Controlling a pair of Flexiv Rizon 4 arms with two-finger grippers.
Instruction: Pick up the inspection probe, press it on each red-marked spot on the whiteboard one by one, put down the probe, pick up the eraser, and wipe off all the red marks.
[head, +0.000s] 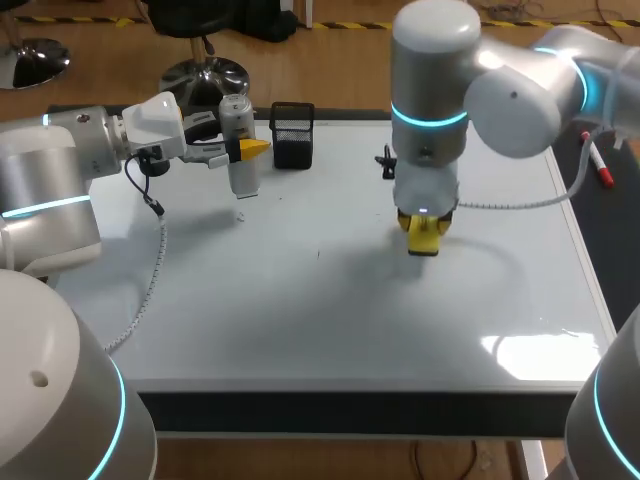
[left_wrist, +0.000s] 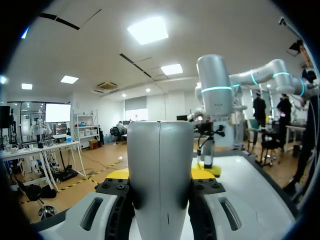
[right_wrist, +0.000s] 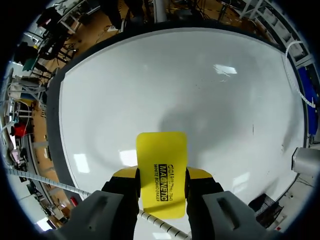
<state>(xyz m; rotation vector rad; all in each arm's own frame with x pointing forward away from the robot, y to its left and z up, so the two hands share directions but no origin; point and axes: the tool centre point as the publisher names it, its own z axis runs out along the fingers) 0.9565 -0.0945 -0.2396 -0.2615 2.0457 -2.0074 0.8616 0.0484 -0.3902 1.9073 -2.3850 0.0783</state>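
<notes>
Evidently the wiping step is in hand: the right gripper is closed on the yellow eraser, which is gripped from two sides and held pointing down over the middle of the whiteboard. The eraser is held clear of the surface. The probe, a grey cylinder, is clamped upright between the fingers of the left gripper and held above the far left of the board, just left of the black mesh pen holder; it is thus judged not yet put down, although the task places that step before the eraser is taken up. No red marks are made out on the board in the head view or the right wrist view; only a small dark speck is seen left of the eraser, and its colour cannot be told. The next move is judged to call for the eraser face to be laid flat on the board and swept across any mark that remains, with the left arm kept clear of the sweep. Black print in several lines is seen on the eraser's yellow back; no writing is made out on the probe or the board.
</notes>
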